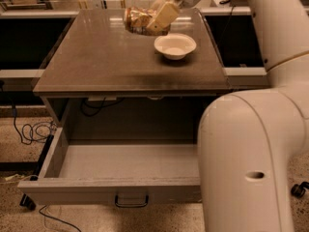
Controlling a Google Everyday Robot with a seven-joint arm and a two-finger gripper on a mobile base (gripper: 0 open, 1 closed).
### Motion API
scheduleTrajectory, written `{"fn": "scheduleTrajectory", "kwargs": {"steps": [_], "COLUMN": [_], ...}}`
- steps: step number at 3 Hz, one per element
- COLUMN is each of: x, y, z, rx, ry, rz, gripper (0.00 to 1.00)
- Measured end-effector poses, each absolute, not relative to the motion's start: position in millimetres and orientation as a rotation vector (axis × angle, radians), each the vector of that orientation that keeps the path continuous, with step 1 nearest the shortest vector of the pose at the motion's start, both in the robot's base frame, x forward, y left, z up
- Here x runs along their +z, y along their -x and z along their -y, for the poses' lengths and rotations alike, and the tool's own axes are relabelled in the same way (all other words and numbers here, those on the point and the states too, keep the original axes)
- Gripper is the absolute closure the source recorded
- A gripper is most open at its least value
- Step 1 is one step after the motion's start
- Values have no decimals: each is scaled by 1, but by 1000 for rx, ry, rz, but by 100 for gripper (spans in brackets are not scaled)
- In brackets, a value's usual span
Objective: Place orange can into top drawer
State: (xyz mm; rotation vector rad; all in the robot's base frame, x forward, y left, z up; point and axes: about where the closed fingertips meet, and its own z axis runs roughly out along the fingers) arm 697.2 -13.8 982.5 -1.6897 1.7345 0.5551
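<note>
- gripper (155,24) over far end of bench (96,62), jaws clamped on orange can (136,19)
- white bowl (175,46) just beside can
- top drawer (96,195) open, below bench front

We see a white bowl (175,45) in the upper middle, resting on the brown table (106,62). Dark cables (29,129) lie on the speckled floor (12,207) at left. The tool (153,27) hangs at top centre, just up-left of the bowl.
</note>
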Motion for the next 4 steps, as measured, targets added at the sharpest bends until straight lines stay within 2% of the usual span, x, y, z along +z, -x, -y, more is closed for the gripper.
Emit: {"fn": "scheduleTrajectory", "kwargs": {"steps": [2, 3, 4], "x": [1080, 1096, 1096], "y": [-583, -542, -542], "z": [74, 78, 78], "rx": [366, 327, 327], "ry": [1572, 1568, 1568], "rz": [-1659, -1655, -1655], "gripper": [100, 100, 100]}}
